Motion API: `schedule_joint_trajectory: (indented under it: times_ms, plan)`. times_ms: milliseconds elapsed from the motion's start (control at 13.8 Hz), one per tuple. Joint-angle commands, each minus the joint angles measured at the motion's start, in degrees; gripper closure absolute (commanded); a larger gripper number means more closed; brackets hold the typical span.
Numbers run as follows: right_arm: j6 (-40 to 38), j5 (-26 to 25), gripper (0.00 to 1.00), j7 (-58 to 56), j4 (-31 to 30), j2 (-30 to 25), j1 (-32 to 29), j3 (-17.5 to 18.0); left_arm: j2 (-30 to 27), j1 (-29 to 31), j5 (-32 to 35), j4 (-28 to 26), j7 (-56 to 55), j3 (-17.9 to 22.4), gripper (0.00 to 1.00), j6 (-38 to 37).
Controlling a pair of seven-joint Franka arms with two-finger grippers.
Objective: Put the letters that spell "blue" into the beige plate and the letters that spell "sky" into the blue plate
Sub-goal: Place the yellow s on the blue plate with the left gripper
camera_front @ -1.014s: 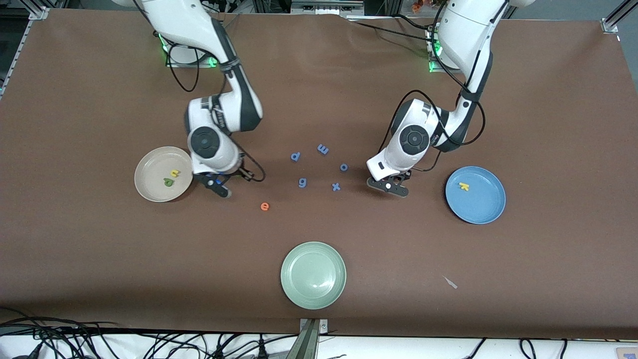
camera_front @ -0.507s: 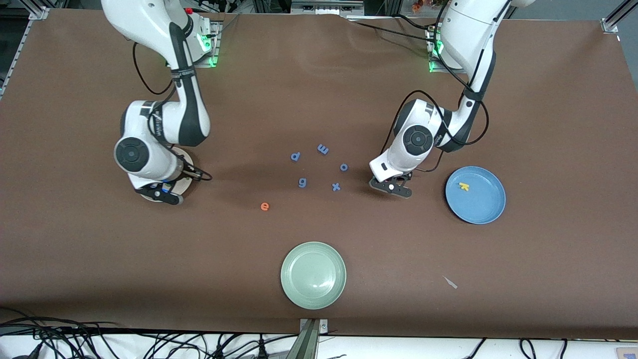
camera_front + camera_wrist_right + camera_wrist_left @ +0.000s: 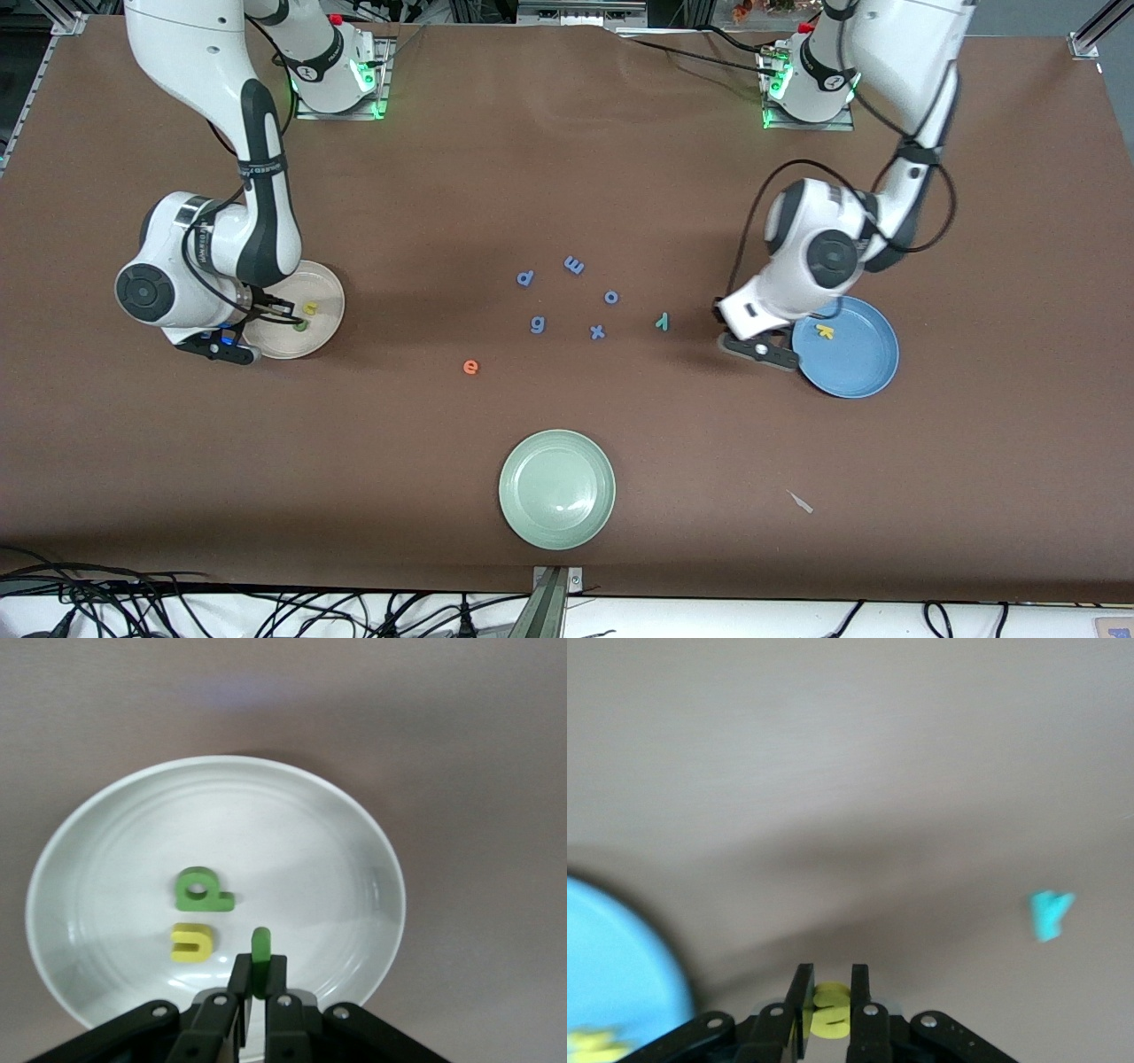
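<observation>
- The left end effector is hovering just beside the blue plate, its fingers pinching the yellow s.
- The teal y is lying on the worktop nearby.
- The right end effector is hanging over the beige plate, clamping the green l beside the green b and yellow u.

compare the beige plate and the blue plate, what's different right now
The beige plate holds two letters, a green b and a yellow u; the blue plate holds one, a yellow k. The beige plate sits toward the right arm's end, the blue toward the left arm's. Both are round, shallow and alike in size.
</observation>
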Motion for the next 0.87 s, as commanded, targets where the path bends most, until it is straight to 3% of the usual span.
schedule_joint_trajectory:
  times_ms: [0,145,290,362,435,579,797]
  plan:
    - [-2.8,-0.2,0.0,-0.3,0.8,-0.5,1.7,0.3,-0.4,6.9,-1.0,-1.7,16.2,1.7,1.0,-1.8]
    - [-5.5,0.0,0.0,0.4,2.8,-0.6,4.0,0.3,1.1,7.2,-1.0,-1.6,21.5,5.3,1.0,-1.4]
    - [-6.9,0.0,0.0,1.6,4.0,-0.6,4.8,0.3,1.1,7.2,-1.0,-1.6,20.9,5.5,0.95,-1.4]
    - [-6.9,0.0,0.0,1.0,3.9,-0.5,4.5,0.3,1.2,7.1,-1.1,-1.5,20.4,5.4,0.6,-1.4]
    - [-6.9,0.0,0.0,0.3,3.6,-0.3,4.1,0.3,1.4,7.0,-1.4,-1.3,20.4,5.4,0.33,-1.3]
    - [-6.9,0.0,0.0,0.5,3.9,-0.3,4.1,0.3,1.4,6.4,-1.6,-0.2,20.3,5.4,0.26,-1.3]
    - [-6.7,0.1,0.0,2.2,6.7,-0.1,5.6,0.4,2.4,1.3,-6.4,0.7,15.5,4.8,0.26,-0.4]
